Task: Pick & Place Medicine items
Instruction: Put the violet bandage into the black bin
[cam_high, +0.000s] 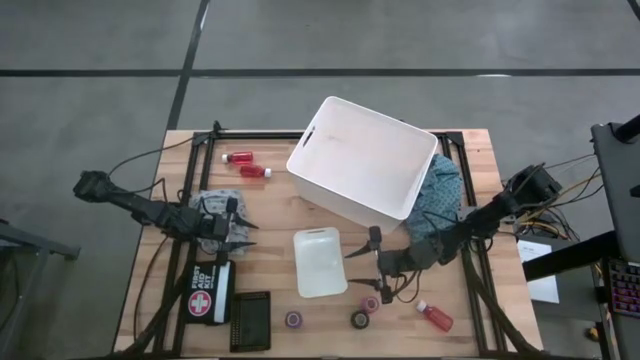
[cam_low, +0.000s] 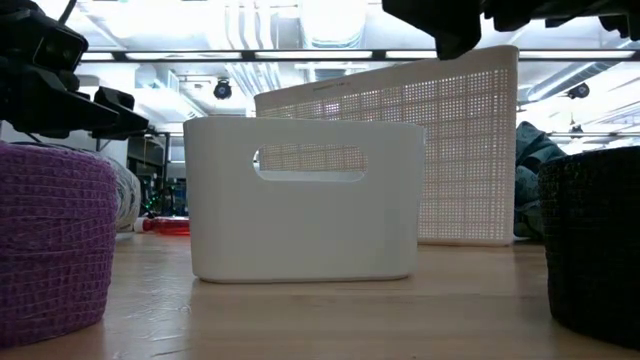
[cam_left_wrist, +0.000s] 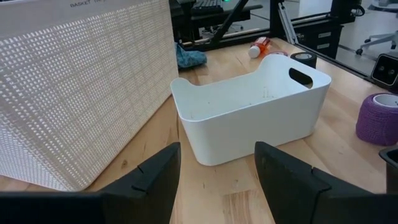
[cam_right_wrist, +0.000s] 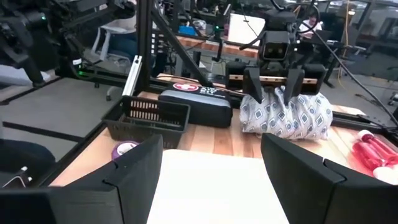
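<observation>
Two red bottles with white caps (cam_high: 247, 165) lie at the table's far left, and a third (cam_high: 435, 316) lies near the front right. A pink tape roll (cam_high: 371, 303), a purple one (cam_high: 294, 320) and a dark one (cam_high: 360, 320) rest on the wood near the front edge. My right gripper (cam_high: 352, 268) stands open at the right side of a small white bin (cam_high: 320, 262), holding nothing. My left gripper (cam_high: 243, 228) hovers open beside a patterned pouch (cam_high: 215, 200), pointing toward the bin (cam_left_wrist: 249, 106).
A big white perforated basket (cam_high: 360, 165) stands at the far middle, with a teal cloth (cam_high: 445, 185) to its right. A first aid kit (cam_high: 205, 295) and a small black basket (cam_high: 250, 320) lie at the front left. Bare wood shows between the bin and the rolls.
</observation>
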